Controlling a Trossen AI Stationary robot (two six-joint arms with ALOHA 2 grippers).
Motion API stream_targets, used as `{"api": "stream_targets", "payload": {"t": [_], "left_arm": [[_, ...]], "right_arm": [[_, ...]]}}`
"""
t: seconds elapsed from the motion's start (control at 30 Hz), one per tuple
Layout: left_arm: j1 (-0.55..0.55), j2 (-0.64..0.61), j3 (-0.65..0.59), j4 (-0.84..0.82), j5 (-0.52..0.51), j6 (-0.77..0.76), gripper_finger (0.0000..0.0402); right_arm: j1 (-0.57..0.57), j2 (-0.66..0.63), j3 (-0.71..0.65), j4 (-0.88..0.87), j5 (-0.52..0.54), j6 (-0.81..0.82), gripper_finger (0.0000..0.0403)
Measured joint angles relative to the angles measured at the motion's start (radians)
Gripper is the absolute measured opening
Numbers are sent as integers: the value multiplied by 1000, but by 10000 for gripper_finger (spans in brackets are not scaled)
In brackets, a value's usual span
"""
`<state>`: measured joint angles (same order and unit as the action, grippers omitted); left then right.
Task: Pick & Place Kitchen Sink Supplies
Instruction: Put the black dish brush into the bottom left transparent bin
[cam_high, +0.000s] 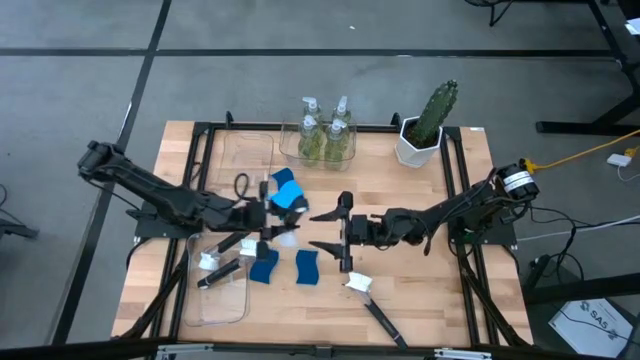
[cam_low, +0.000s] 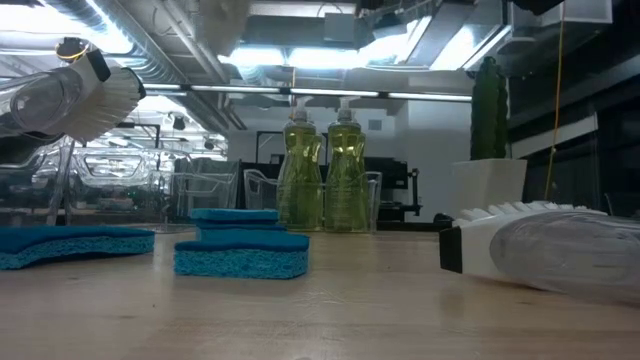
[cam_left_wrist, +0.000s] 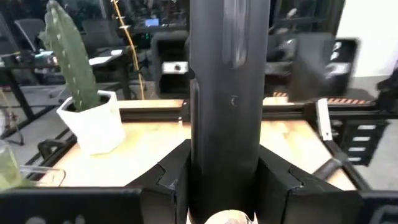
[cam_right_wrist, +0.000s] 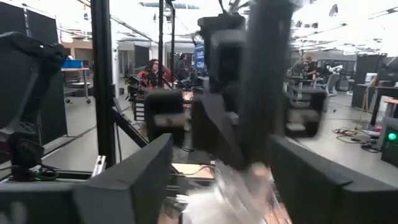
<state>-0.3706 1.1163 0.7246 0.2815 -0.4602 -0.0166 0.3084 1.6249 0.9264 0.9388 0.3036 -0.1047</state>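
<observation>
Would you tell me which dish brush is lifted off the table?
The dish brush in the left gripper; the others lie in the bin and on the table.

Bright overhead lights, ceiling glare, motion-blurred wrist views

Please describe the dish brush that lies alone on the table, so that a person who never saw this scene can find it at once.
Start at the cactus in its white pot at the table's far right corner, then come straight toward the near edge. There the dish brush lies flat on bare wood, near the right gripper. Unlike the other brushes, it is neither inside a clear bin nor held by a gripper.
</observation>
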Motion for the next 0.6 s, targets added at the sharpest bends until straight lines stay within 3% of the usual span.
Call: {"api": "stream_targets", "payload": {"t": [0.23,0.47,0.6], "left_arm": [[-78,-143,0,-70,28,-46,117],[-162,-261,0,-341,199,-322,117],[-223,-300,0,-527,214,-473,117]], "right_arm": [[0,0,0,-91,14,39,312],[0,0,0,-204,17,119,315],[0,0,0,-229,17,132,315]]}}
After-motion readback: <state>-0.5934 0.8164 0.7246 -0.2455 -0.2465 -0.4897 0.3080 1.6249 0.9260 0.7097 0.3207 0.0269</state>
